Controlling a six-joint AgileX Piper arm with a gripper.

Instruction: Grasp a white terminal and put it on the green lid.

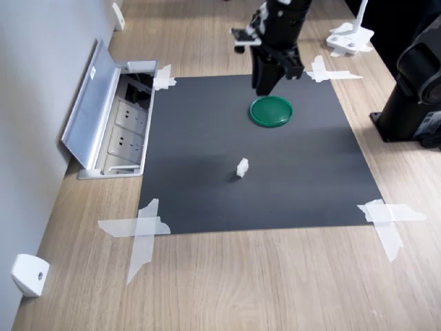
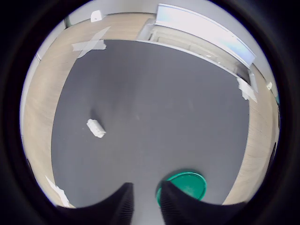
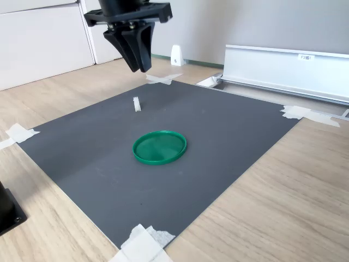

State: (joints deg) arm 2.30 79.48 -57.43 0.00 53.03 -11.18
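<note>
In the first exterior view, the gripper (image 1: 265, 88) hangs over the mat at the near side of the green lid (image 1: 271, 111), jaws nearly together and holding nothing; the white terminal (image 1: 242, 167) stands well apart on the lid's near side.

In the wrist view, the terminal (image 2: 96, 128) lies ahead of the fingertips, its long axis slanted.

In the second exterior view, the terminal (image 3: 137, 103) sits behind the lid (image 3: 160, 147).
</note>
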